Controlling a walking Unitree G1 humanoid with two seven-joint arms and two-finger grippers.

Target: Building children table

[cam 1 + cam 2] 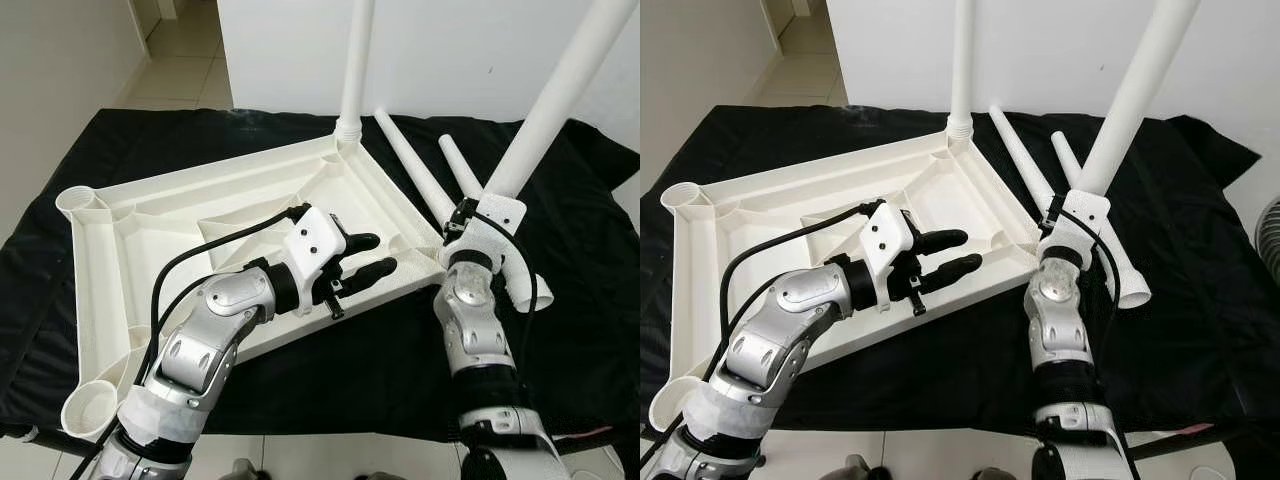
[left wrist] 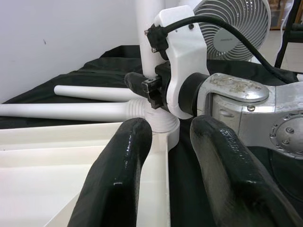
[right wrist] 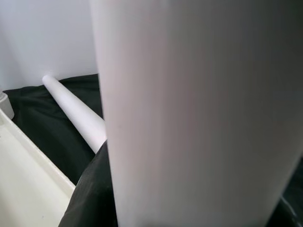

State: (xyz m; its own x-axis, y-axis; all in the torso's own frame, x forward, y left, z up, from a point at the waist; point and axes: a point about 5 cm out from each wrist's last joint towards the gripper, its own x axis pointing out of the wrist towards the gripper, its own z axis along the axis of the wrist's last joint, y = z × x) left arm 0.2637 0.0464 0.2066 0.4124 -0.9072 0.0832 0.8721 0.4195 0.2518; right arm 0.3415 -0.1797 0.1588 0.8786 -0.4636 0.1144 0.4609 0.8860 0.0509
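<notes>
From the head cameras I see the upturned white tabletop on black cloth, my left gripper released above it. My right gripper clenches a table leg at the near-right corner. The left wrist camera shows spread fingers; the right wrist camera shows the leg close up.

A home room: tiled floor, white wall, doorway beyond, standing fan.
</notes>
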